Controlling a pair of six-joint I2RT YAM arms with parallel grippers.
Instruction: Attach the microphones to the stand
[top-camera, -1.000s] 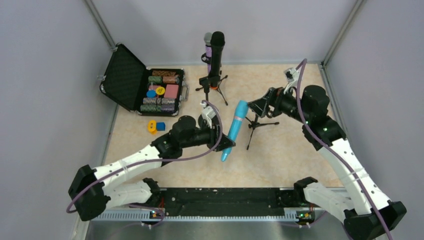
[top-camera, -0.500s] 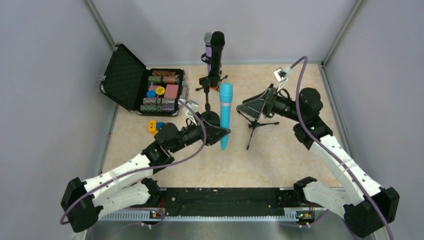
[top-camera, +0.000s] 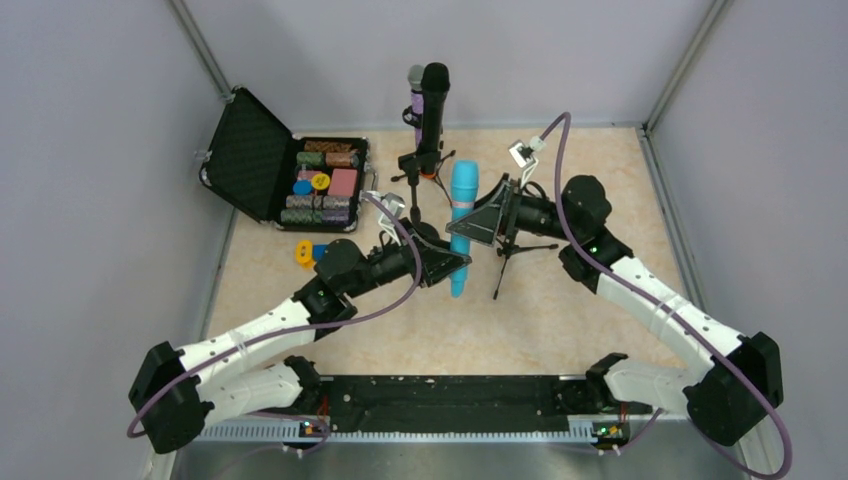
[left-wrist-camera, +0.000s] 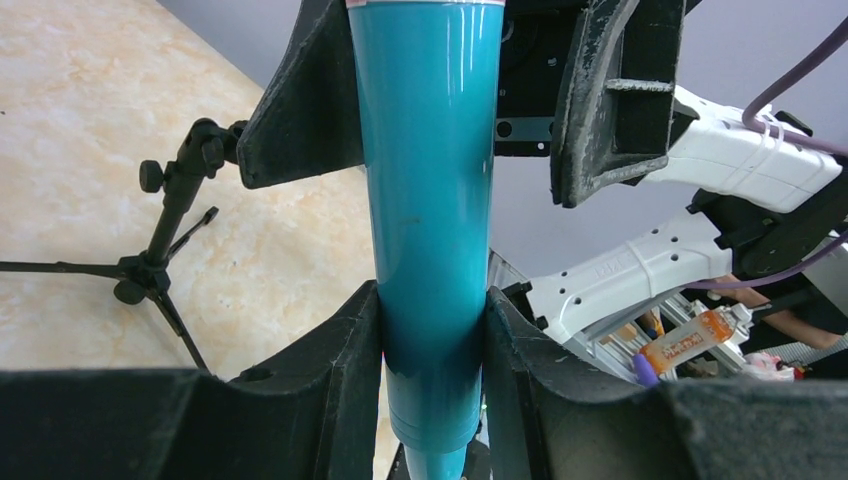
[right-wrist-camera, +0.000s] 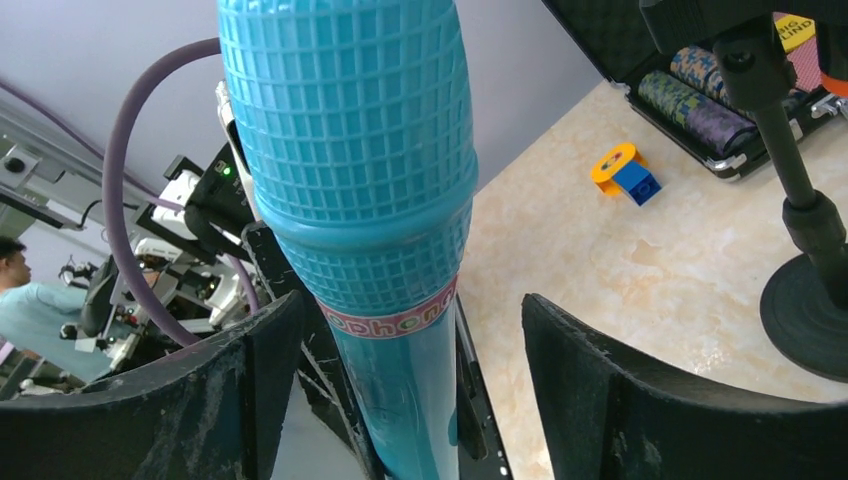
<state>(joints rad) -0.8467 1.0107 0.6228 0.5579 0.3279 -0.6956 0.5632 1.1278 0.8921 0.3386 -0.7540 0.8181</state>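
While the left claw (top-camera: 450, 263) is clamped low on the handle of the blue microphone (top-camera: 463, 185), we see the long axis running from 6 to 12 o'clock in the top view. The gridded head is at the 12 end and the narrow tail at 6, leaning only slightly. From the left wrist, both fingers (left-wrist-camera: 345, 370) press the handle from 3 and 9 o'clock, and the tail pokes out below them.

The right claw (top-camera: 472, 222) sits higher on the microphone, just under the head, with its jaws spread apart. In the right wrist view the microphone stands between the two fingers (right-wrist-camera: 570, 390), closer to the 9 o'clock one. We cannot tell if it touches that finger, but a clear gap shows on the 3 o'clock side.

The microphone is held above the table (top-camera: 560, 320), near the middle. A small tripod stand (top-camera: 508, 252) is just beside it at 3 o'clock. At 12 o'clock two more stands carry the black microphone (top-camera: 434, 95) and the purple microphone (top-camera: 415, 80), both upright.
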